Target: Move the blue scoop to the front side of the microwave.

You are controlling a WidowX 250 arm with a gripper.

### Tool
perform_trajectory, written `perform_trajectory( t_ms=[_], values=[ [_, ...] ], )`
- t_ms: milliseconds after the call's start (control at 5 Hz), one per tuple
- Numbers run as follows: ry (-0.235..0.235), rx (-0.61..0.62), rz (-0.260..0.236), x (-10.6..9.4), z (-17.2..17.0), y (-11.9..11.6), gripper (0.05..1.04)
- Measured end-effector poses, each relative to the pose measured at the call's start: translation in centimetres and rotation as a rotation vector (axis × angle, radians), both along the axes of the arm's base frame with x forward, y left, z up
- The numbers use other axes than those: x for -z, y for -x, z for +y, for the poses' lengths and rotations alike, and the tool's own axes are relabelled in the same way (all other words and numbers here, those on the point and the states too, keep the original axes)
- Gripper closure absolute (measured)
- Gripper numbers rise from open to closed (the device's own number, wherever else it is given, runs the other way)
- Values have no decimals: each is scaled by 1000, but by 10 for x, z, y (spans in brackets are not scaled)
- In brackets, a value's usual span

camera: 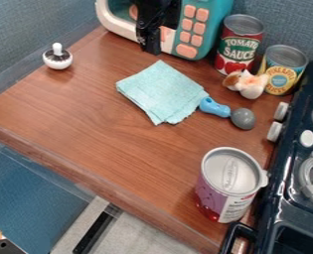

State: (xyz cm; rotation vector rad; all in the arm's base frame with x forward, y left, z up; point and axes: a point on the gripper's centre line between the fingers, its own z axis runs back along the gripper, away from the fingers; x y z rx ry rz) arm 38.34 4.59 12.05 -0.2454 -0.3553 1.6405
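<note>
The black gripper [150, 39] hangs at the top, in front of the toy microwave [205, 16] and covering part of its face. The microwave is teal and white with orange buttons. On the wooden counter, right of centre, lies the blue scoop [215, 107]. Its blue handle points to the upper left, close against the right corner of the folded cloth, and its round grey end [243, 118] points to the lower right. The gripper is well up and to the left of the scoop, apart from it.
A light teal cloth [162, 92] lies mid-counter. Tomato can [239, 44], pineapple can [281, 69] and a white-brown toy [248, 84] stand at the upper right. A purple-labelled can [229, 183] stands near the front edge, beside the stove [284, 168]. A silver-white shaker-like object [57, 57] is at upper left.
</note>
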Motion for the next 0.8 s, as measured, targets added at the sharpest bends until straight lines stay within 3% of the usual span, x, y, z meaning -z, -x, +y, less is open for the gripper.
perform_trajectory(
  t_ms=[200, 400, 600, 800],
  values=[
    [8, 1, 38, 14, -1, 1, 85],
    [16, 71, 62, 18, -22, -2, 85],
    [-34, 117, 120, 26, -46, -5, 85],
    [-33, 144, 110, 33, -66, -4, 85]
  ],
)
